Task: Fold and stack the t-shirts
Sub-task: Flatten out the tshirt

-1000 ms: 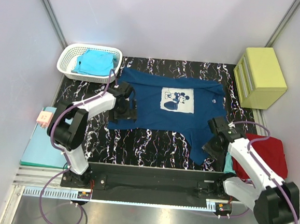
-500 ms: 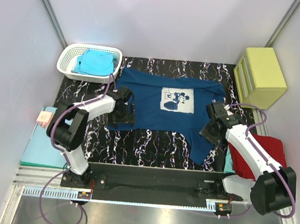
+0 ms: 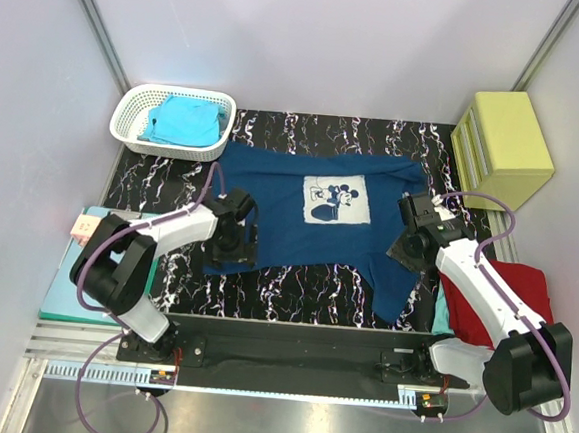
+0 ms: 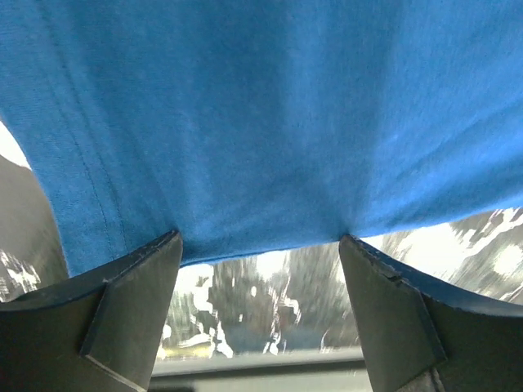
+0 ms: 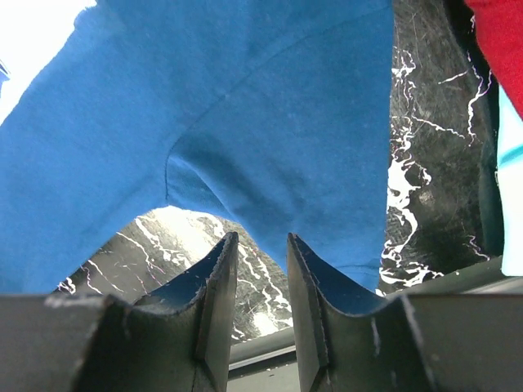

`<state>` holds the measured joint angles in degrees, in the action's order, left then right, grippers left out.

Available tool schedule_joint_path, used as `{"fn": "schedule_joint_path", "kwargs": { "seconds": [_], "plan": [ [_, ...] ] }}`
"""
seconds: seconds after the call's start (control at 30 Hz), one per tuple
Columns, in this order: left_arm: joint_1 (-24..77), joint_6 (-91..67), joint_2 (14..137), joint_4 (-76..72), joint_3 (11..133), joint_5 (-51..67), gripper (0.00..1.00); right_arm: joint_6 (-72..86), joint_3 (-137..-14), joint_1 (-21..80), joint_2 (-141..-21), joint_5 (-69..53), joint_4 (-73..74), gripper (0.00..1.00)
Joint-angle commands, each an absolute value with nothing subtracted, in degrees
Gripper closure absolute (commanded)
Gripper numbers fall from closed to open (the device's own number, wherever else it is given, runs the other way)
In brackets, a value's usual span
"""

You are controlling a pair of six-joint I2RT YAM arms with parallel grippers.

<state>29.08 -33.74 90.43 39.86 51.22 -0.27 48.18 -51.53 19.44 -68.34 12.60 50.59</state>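
Shows the navy t-shirt (image 3: 281, 191) lying print-up across the black marbled table (image 3: 294, 287), with the pale mouse print (image 3: 336, 199) near its middle and one part trailing toward the near edge on the right. Finds the left gripper (image 4: 260, 238) at the shirt's near-left hem, jaws spread wide, both tips touching the hem's edge and nothing clamped between them. Finds the right gripper (image 5: 261, 237) at the right-hand sleeve, fingers drawn close with a narrow gap, tips hovering above the cloth; no fabric is pinched there. Places a turquoise t-shirt (image 3: 185, 120) inside the white basket (image 3: 136, 129) at the far left, a red t-shirt (image 3: 509, 299) just beside the right arm, and a yellow box (image 3: 506, 143) at the far right.
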Motion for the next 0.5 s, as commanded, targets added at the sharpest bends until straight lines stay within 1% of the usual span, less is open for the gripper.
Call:
{"fn": "schedule_joint_path", "kwargs": {
  "seconds": [0.0,0.17,0.27,0.3,0.33,0.4,0.47],
  "plan": [
    [31.0,-34.5,86.6,46.3,49.9,1.9,0.15,46.4,-53.9,19.8,-67.9,14.5,49.6,0.62],
    [31.6,-32.7,82.4,51.6,49.1,1.1,0.14,45.3,-53.4,19.8,-67.8,14.7,49.0,0.62],
    [31.6,-32.4,80.4,54.0,51.1,0.1,0.14,44.1,-53.4,19.8,-68.6,15.3,48.0,0.62],
    [31.6,-32.7,79.8,54.3,52.1,0.2,0.13,43.7,-54.2,19.8,-69.1,15.6,47.6,0.61],
    [31.5,-33.1,79.1,54.3,54.6,-3.1,0.13,43.1,-55.0,19.8,-70.2,16.3,46.7,0.61],
    [31.4,-33.6,78.3,53.4,57.8,-5.6,0.10,41.2,-57.7,19.9,-72.0,17.7,45.4,0.58],
    [30.7,-33.6,80.7,50.7,62.6,-7.9,0.08,39.7,-60.0,19.3,-76.6,18.5,43.2,0.56]
  ]
}}
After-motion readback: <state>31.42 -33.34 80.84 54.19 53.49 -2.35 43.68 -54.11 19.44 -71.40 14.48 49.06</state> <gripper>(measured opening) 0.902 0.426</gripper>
